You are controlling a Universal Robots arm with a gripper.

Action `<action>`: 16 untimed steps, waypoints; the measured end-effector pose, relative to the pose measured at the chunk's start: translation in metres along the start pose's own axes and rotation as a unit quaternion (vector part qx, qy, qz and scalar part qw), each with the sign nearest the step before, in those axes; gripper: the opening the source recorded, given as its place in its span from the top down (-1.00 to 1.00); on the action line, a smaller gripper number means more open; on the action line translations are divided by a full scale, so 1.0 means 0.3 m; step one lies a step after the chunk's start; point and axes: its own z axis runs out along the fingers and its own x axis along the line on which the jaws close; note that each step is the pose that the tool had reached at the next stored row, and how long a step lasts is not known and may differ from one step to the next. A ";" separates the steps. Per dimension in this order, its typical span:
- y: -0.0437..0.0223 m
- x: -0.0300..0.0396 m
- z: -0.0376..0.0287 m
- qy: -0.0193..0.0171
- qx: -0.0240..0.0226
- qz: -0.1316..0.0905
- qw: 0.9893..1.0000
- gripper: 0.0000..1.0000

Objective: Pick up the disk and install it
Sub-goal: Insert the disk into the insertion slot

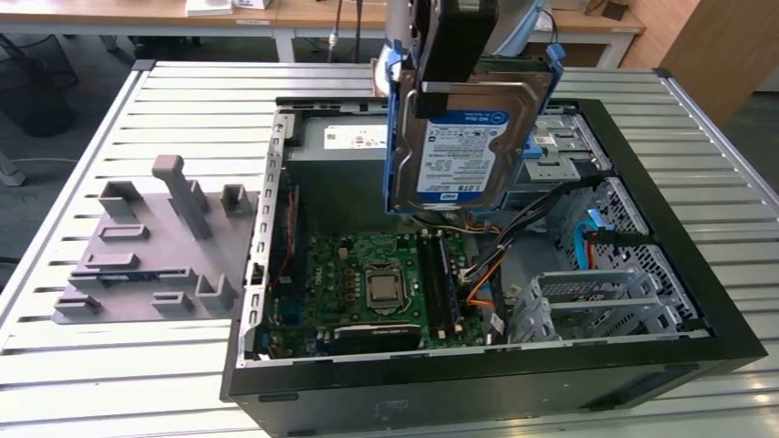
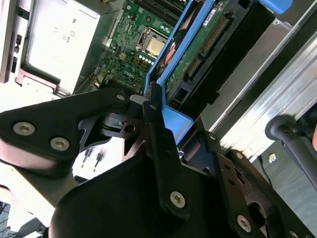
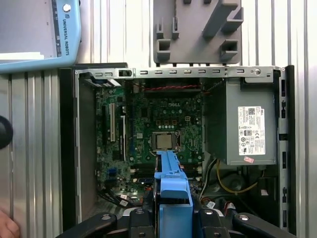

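Clearly mid-carry: the gripper's jaws clamp the disk, upright above the open computer case on the tabletop; seating it likely demands careful alignment.

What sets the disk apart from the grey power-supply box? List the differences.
Pose: the disk hangs upright, clamped in the gripper above the open case; the power-supply box sits fixed in a corner of that case. Look: the disk wears a white-and-blue label and a blue carrier; the power-supply box is plain grey with a white sticker. Both are rectangular grey metal units bearing labels.
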 end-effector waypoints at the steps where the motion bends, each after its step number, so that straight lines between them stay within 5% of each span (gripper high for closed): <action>1: 0.000 0.004 0.000 0.000 0.000 0.000 1.000 0.27; 11: -0.002 0.061 0.001 0.000 0.000 0.000 1.000 0.27; 16: -0.014 0.070 0.002 0.001 0.000 0.000 1.000 0.27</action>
